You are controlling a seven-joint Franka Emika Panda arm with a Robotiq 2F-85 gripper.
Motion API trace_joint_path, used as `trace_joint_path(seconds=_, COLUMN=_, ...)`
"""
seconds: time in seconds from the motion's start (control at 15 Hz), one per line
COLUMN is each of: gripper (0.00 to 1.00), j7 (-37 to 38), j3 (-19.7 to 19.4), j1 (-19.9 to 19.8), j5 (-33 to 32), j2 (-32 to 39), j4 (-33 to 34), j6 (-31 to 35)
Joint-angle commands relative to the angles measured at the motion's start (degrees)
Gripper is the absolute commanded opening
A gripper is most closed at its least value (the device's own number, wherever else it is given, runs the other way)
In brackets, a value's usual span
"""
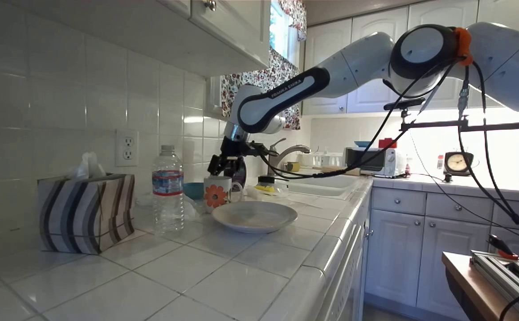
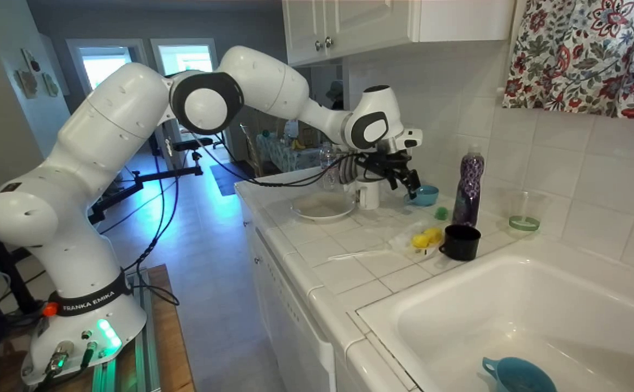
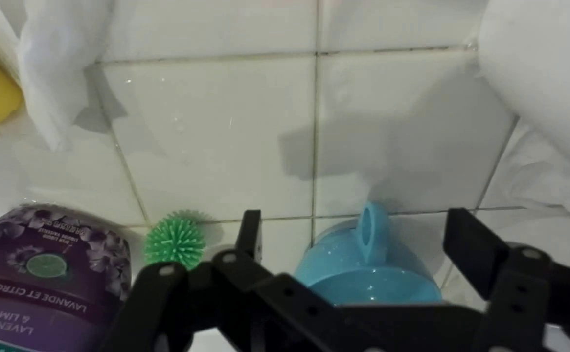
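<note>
A light blue cup [image 3: 336,256] with a looped handle stands on the white tiled counter, between my gripper's spread fingers in the wrist view. My gripper [image 3: 356,236] is open; gaps show between the cup and both fingertips, and the gripper's body hides the cup's near part. In an exterior view the black gripper [image 2: 410,188] hangs just above the blue cup [image 2: 426,196], close to the tiled wall. Beside it is a white mug [image 2: 368,196], whose orange flower shows in an exterior view. A spiky green ball [image 3: 174,242] lies beyond one finger.
A purple soap bottle [image 2: 468,188], a black cup [image 2: 461,243] and yellow items [image 2: 428,238] in plastic stand toward the sink [image 2: 382,321]. A plate [image 1: 255,216], a water bottle [image 1: 168,191] and a striped tissue box [image 1: 85,214] occupy the counter. Cabinets [image 1: 228,33] overhang part of it.
</note>
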Motion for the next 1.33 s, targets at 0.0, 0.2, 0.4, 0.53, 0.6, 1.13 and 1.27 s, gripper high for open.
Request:
trace_joint_path(seconds=0.0, gripper=1.0, j7=-2.13, j3=-4.21, j1=3.62, j5=4.14, j2=-6.84, j4=-10.35, j6=1.94)
trace_joint_path(seconds=0.2, gripper=1.0, j7=-1.38, j3=-6.27, j1=5.85, j5=4.73, j2=-9.51, j4=-15.03, j6=2.63)
trace_joint_path(seconds=0.4, gripper=1.0, j7=0.52, j3=-9.34, j1=8.29, j5=3.27, j2=-12.56, j4=-19.09, j6=3.9)
trace_joint_path(seconds=0.53, gripper=1.0, j7=2.09, j3=-11.48, j1=9.99, j5=2.33, j2=-14.26, j4=-21.42, j6=4.51)
trace_joint_path(seconds=0.6, gripper=1.0, j7=3.13, j3=-12.51, j1=10.91, j5=1.93, j2=-15.01, j4=-22.66, j6=4.92)
trace_joint_path(seconds=1.13, gripper=1.0, j7=16.43, j3=-21.01, j1=19.3, j5=-3.55, j2=-22.75, j4=-34.6, j6=7.4)
trace_joint_path(seconds=1.27, gripper=1.0, j7=21.76, j3=-23.22, j1=21.69, j5=-6.61, j2=-24.67, j4=-36.99, j6=7.11)
